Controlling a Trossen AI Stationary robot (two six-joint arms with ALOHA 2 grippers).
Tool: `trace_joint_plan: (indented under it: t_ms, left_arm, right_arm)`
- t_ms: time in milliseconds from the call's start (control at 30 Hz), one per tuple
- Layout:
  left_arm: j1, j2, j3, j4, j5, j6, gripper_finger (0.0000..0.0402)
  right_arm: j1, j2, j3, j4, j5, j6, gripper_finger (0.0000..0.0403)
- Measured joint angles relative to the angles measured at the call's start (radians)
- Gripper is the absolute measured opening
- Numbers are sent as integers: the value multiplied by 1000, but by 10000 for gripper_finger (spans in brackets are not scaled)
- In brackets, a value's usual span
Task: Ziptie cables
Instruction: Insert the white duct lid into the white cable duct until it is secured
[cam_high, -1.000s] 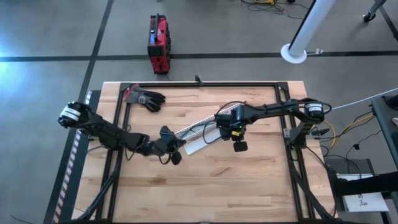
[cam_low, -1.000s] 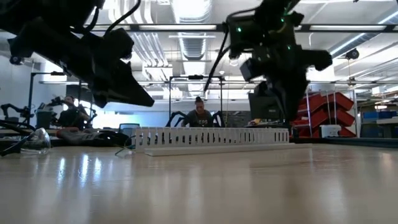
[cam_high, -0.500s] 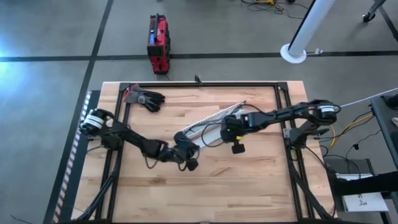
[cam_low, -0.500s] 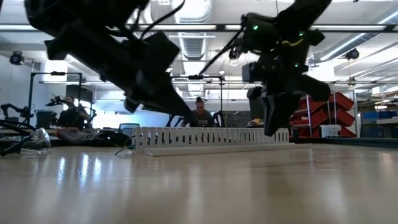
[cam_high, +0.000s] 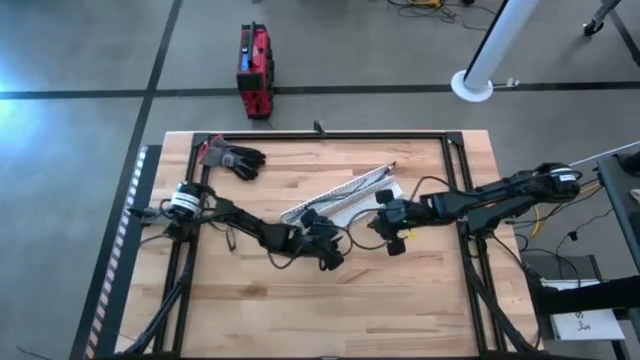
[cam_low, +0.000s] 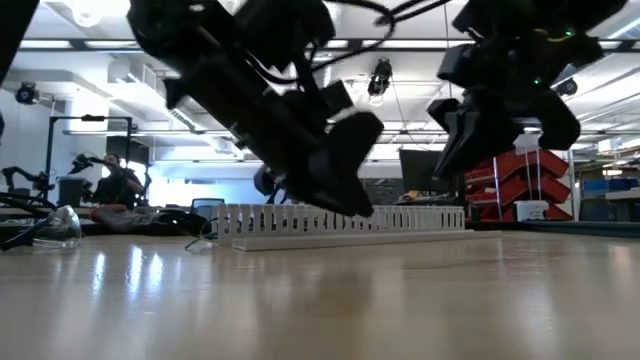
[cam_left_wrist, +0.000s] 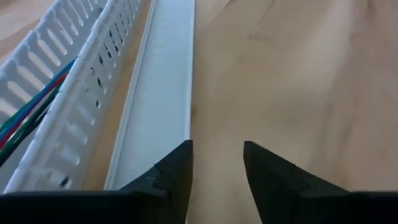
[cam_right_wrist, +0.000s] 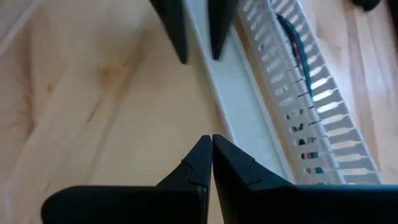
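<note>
At mid-bench, the left arm has moved along the white slotted channel (cam_high: 335, 195) since a second ago: the left gripper (cam_high: 328, 258), then near the channel's left end, now sits farther right and just in front of it, and the right gripper (cam_high: 393, 240) has barely moved, still just in front of the channel near its right end. The left jaws stand a little apart over bare wood, holding nothing, with the flat white lid (cam_left_wrist: 158, 99) running ahead of them beside the channel. The right jaws are pressed together, tips touching, empty. The cables (cam_left_wrist: 28, 118), thin green, red and dark strands, lie inside the channel, seen through its slots; in the right wrist view they show again (cam_right_wrist: 297, 43) behind the slotted wall. A black glove (cam_high: 236, 158) lies at the far left corner of the bench (cam_high: 300, 310), well apart from both arms. On the floor beyond stands a red case (cam_high: 254, 70). In the low view the left arm's bulk hides part of the channel; a person (cam_low: 118, 185) sits in the room behind.
</note>
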Motion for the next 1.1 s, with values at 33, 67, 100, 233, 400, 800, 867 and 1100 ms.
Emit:
trace_joint_plan:
  t_ms: [33, 67, 100, 233, 400, 800, 867, 1100]
  left_arm:
    - [8, 16, 12, 0, 0, 5, 132]
    - [15, 28, 21, 0, 0, 6, 134]
    - [21, 40, 29, -5, 1, 7, 134]
    - [44, 73, 54, -20, -9, 17, 125]
    - [50, 93, 50, -37, -22, 31, 102]
    - [25, 96, 37, -70, -7, 101, 64]
    - [19, 96, 34, -71, -8, 119, 68]
    - [9, 99, 26, -125, 7, 120, 92]
  right_arm:
    - [7, -12, -19, 17, 0, 0, 0]
    - [13, -18, -36, 34, 0, 0, 0]
    - [18, -22, -50, 63, 0, -1, 0]
    - [32, -26, -118, 175, 0, 0, 0]
    - [32, -2, -173, 294, 0, -4, 0]
    - [32, 38, -243, 508, -1, -44, 0]
    - [31, 37, -251, 532, -1, -51, 0]
    - [31, 37, -250, 547, -1, -53, 0]
